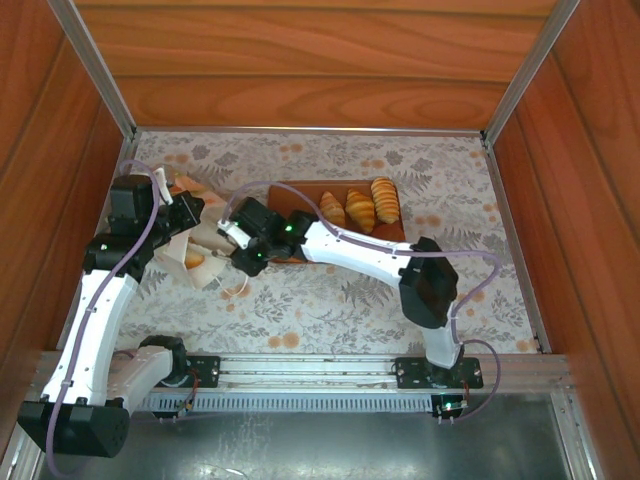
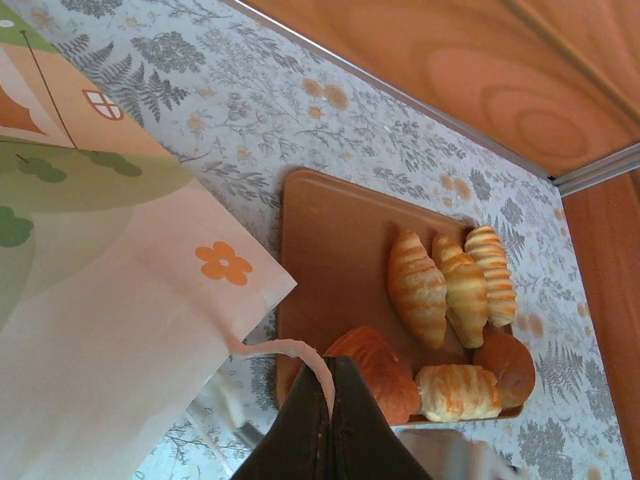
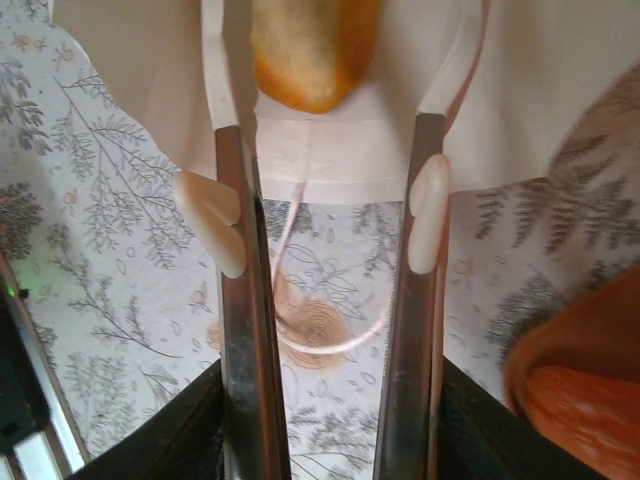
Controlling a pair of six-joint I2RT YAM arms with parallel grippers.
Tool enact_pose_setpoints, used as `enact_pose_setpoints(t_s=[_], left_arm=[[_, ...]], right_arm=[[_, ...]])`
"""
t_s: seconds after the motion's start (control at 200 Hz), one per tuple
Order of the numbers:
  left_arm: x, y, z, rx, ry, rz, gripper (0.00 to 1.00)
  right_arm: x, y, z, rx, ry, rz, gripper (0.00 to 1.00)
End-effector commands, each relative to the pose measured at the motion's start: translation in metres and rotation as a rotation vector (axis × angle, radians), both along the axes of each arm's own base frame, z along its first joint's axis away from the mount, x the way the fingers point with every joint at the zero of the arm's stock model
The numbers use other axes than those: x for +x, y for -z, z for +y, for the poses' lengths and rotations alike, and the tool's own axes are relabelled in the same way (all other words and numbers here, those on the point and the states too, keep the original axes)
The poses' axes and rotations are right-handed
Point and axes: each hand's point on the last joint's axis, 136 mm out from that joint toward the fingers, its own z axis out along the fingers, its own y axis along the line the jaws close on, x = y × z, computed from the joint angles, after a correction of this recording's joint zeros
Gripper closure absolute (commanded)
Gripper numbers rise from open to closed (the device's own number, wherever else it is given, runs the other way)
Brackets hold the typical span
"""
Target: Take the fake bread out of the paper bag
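On the floral-cloth table (image 1: 400, 300) within wood panels, the paper bag (image 2: 100, 300) lies at left, its cord handle (image 2: 285, 348) pinched in the closed left gripper (image 2: 328, 375), beside a brown board (image 2: 330, 230) bearing fake bread (image 2: 418, 288), while the right gripper (image 3: 325, 180), jaws apart and empty, faces a bun (image 3: 310, 50) in the bag's mouth.
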Motion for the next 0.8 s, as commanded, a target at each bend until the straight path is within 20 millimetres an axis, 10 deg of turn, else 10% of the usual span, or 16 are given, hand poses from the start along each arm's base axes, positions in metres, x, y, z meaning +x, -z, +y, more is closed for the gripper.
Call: enact_pose_setpoints(t_s=[0.0, 0.795], left_arm=[[0.000, -0.015, -0.005, -0.004, 0.034, -0.054, 1.00], [0.002, -0.017, -0.009, -0.025, 0.044, -0.053, 1.00]], right_arm=[[-0.013, 0.001, 0.020, 0.049, -0.016, 0.121, 0.49], [-0.002, 0.047, 0.064, -0.007, -0.045, 0.222, 0.40]])
